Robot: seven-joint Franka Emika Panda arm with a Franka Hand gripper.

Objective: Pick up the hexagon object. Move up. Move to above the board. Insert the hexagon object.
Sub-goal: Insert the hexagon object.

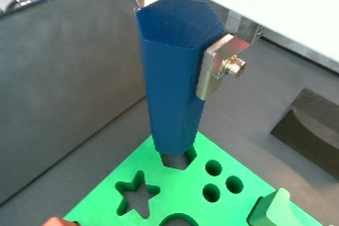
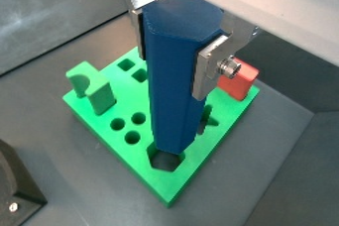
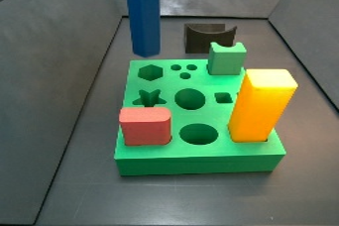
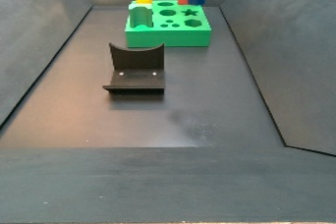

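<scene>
Thick bright-green square board (image 3: 199,156): carried tall yellow-orange block (image 3: 261,103), red block (image 3: 146,126), small green notched block (image 3: 227,56) | Tall matte dark-blue hexagon rod (image 2: 176,81): upright, lower end above board's corner hole | Silver-fingered gripper (image 1: 179,47): clamped on rod's top

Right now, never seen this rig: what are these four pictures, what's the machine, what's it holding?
It is one robot arm with a two-finger gripper. Two cameras ride on its wrist and look down along the held piece; two fixed ones stand beside the table. The gripper is shut on the hexagon object, a tall dark-blue rod whose lower end hangs above a hole in the board, a green slab with cut-outs. On the board stand a yellow block, a red block and a small green block. The dark fixture stands on the floor.
</scene>
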